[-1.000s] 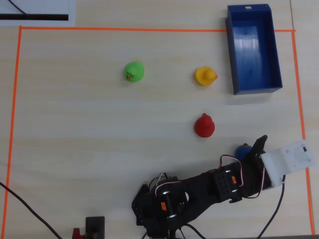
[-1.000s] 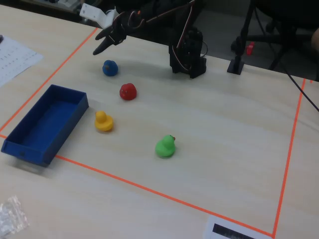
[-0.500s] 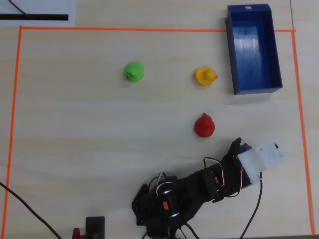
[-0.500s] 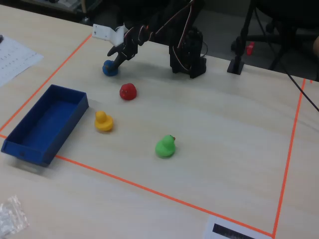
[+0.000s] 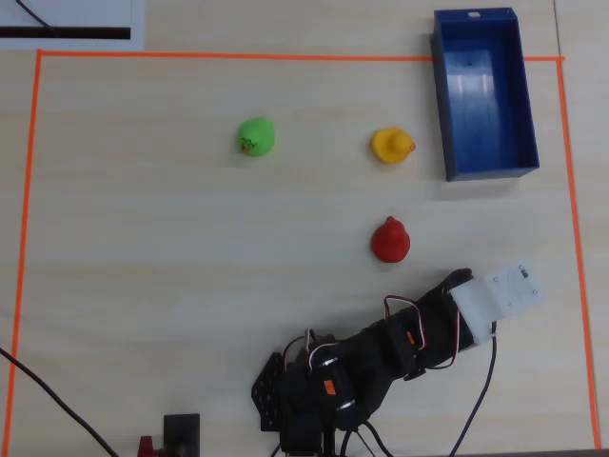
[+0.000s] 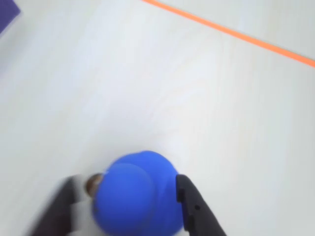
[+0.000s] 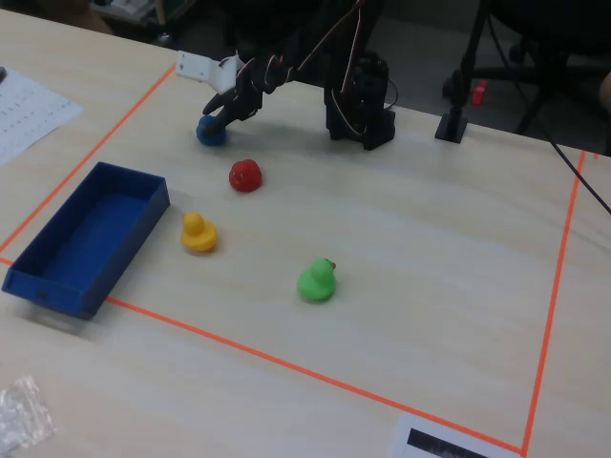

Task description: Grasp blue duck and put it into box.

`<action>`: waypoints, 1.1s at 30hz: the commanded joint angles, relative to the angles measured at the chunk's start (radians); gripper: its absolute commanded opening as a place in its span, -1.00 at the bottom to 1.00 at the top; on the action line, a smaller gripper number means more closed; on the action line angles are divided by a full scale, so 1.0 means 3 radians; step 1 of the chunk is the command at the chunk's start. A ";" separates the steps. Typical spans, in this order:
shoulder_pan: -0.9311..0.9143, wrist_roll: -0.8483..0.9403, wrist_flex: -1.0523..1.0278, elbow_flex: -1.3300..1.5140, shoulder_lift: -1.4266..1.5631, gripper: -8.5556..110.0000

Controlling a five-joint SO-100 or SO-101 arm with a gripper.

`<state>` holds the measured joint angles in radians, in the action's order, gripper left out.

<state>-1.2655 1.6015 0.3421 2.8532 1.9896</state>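
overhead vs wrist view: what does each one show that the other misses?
Overhead only: the green duck, yellow duck, red duck, and the arm lying low on the table. The blue duck is hidden under the wrist there.

Wrist only: the blue duck close up, sitting between the gripper jaws, one dark finger against its side; the other side is blurred.

Both: the orange tape border and the box, just a corner in the wrist view.
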 commanded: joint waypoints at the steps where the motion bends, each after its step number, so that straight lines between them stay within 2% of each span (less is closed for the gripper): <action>1: 0.0020 -0.0046 0.0046 -0.0066 0.0000 -0.85; 6: 0.0010 0.0010 -0.0087 -0.0061 0.0015 -0.85; 10: 0.0082 -0.0317 -0.0297 -0.0281 0.0118 -0.85; 11: 0.0133 -0.0465 -0.0481 -0.0460 0.0148 -0.85; 14: 0.0348 -0.1028 -0.1677 -0.1452 0.0184 -0.85; 16: 0.0552 -0.1421 -0.2142 -0.2081 0.0102 -0.85; 21: 0.1115 -0.1994 -0.2725 -0.3359 -0.0343 -0.85; 26: 0.1468 -0.2148 -0.2526 -0.4193 -0.1084 -0.85; 33: 0.1626 -0.2061 -0.2194 -0.5497 -0.2470 -0.84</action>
<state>-0.7946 0.9649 -0.3590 1.4327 1.3990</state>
